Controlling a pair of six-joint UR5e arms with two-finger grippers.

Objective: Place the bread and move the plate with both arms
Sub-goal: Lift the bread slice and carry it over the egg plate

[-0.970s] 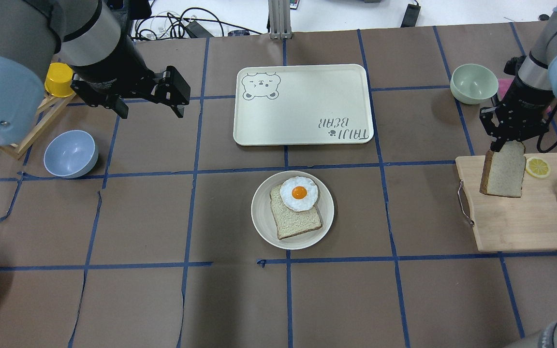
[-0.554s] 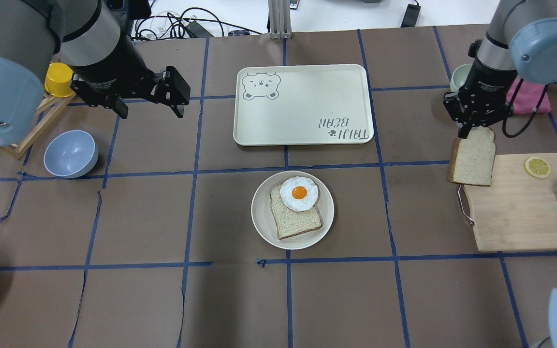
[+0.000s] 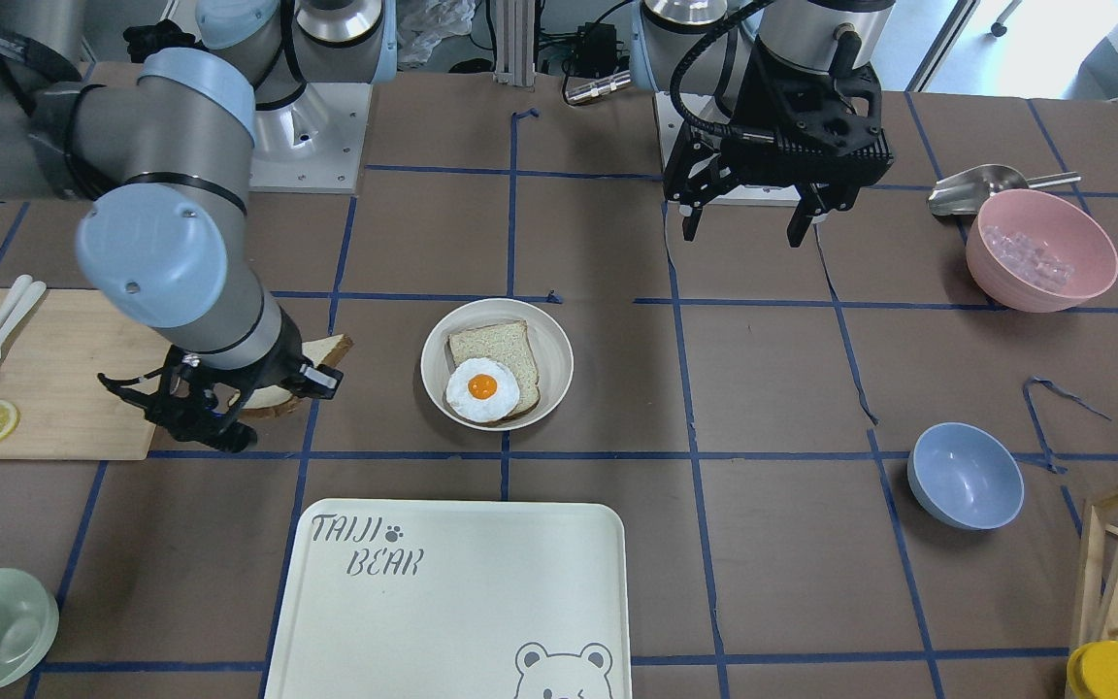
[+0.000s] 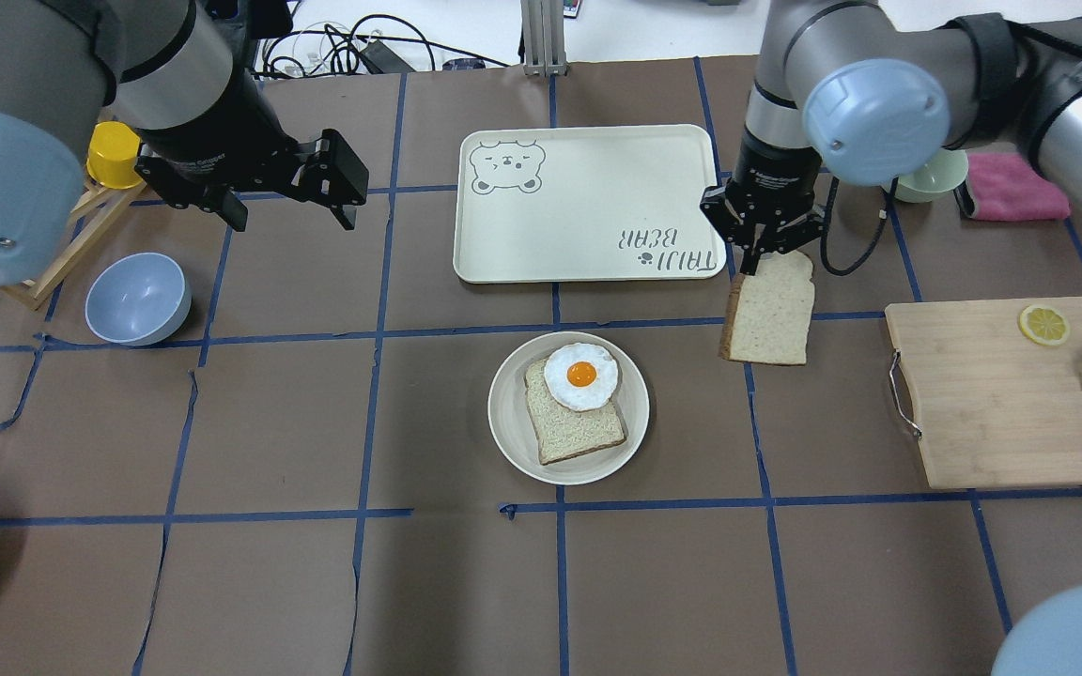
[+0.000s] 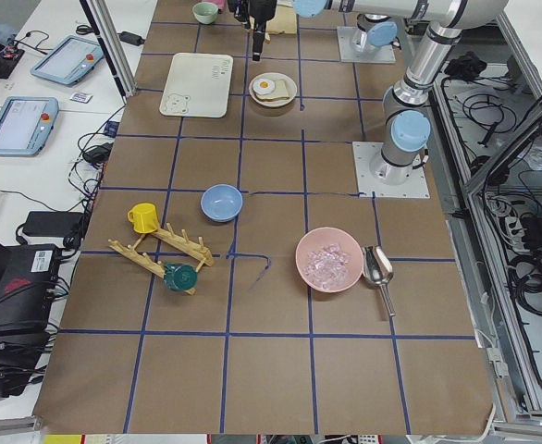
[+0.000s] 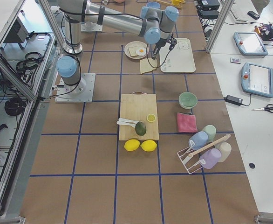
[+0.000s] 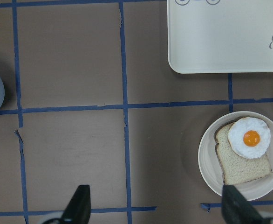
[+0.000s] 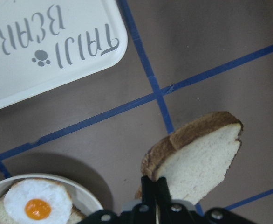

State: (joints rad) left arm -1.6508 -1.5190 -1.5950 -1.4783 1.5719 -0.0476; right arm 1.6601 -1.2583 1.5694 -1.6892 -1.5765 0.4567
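Note:
My right gripper (image 4: 766, 252) is shut on the top edge of the bread (image 4: 770, 321), a speckled slice with a dark crust that hangs upright above the table, right of the plate. The right wrist view shows the bread (image 8: 197, 161) pinched between the fingers. The round cream plate (image 4: 508, 441) sits mid-table with another bread slice (image 4: 579, 434) and a fried egg (image 4: 580, 376) on it. My left gripper (image 4: 295, 211) is open and empty, hovering far left of the tray; the plate (image 7: 206, 163) lies ahead of it on the right.
The bear-print tray (image 4: 588, 202) lies behind the plate. A wooden cutting board (image 4: 1001, 404) with a lemon slice and cutlery is at the right. A blue bowl (image 4: 137, 299), a green bowl (image 4: 935, 178), a pink cloth (image 4: 1015, 188) and a pink bowl (image 3: 1042, 250) stand around the edges.
My right arm has carried the bread leftward, from above the cutting board to over the table just right of the plate. The left arm has not moved.

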